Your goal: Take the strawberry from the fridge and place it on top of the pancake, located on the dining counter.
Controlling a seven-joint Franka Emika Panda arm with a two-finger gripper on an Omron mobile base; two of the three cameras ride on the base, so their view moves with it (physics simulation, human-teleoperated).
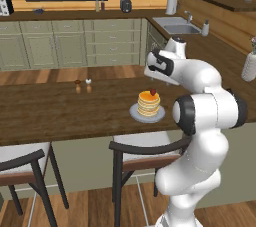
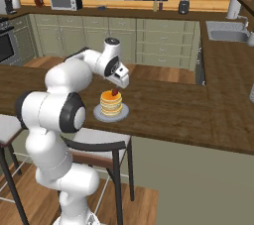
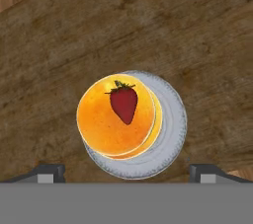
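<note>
The strawberry (image 3: 123,103) lies flat on the pancake (image 3: 116,119) near frame centre, right of the stack's middle yet resting steady. The plate (image 3: 170,134) sits on the counter (image 3: 59,45). Above, the pincer (image 3: 126,171) stands released, grasping nothing, its delivery apparently done.

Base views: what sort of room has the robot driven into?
A home kitchen, rendered: a steel sink set in the wall counter, green cabinet doors, a microwave, and a dark brown wood dining counter with chairs.
</note>
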